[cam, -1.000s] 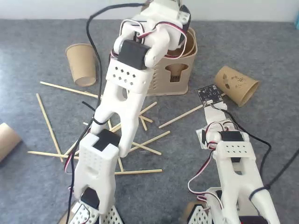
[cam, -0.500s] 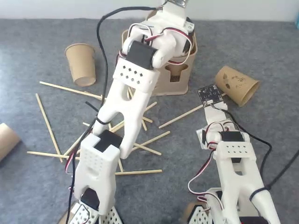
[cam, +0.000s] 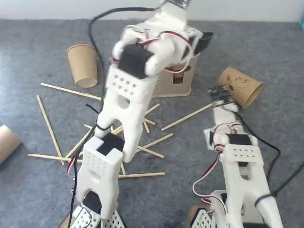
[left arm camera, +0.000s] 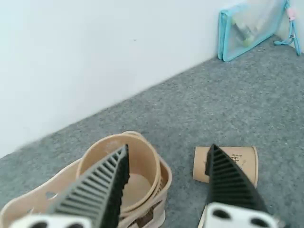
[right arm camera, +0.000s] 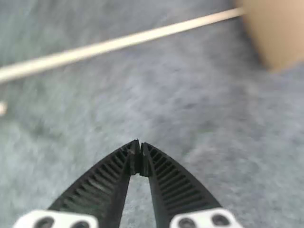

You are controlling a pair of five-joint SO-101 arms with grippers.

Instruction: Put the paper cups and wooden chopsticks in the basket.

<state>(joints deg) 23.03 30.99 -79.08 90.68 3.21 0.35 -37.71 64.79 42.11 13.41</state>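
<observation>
- The left gripper (left arm camera: 169, 148) hangs above the basket (cam: 176, 80), over its side that faces the printed cup (cam: 243, 87). Its jaws stand wide apart and there is nothing between them.
- The basket is beige, with cut-out shapes in its walls, and it stands on the grey carpet (cam: 266, 38) at the far side of the work area.
- In the left wrist view one paper cup (left arm camera: 124, 164) sits inside the basket with its mouth up. A second rim seems to lie around it, but I cannot tell this for sure.
- The printed cup lies on its side on the carpet to the right of the basket, apart from it.
- The right gripper (right arm camera: 136, 164) is low over the carpet, near the printed cup. Its jaws are pressed together at the tips — they hold nothing.
- One wooden chopstick (right arm camera: 118, 45) lies on the carpet in front of the right gripper. One of its ends comes close to the printed cup; whether they touch I cannot tell.
- The other chopsticks (cam: 71, 91) are scattered on the carpet left of the basket and under the left arm, several crossing one another.
- A plain cup (cam: 83, 64) is on the carpet left of the basket, apart from it.
- An edge cup (cam: 7, 142) lies at the left border of the high view, partly cut off.
- A blue pouch (left arm camera: 251, 26) leans against the white wall (left arm camera: 95, 57), far to the right of the basket.
</observation>
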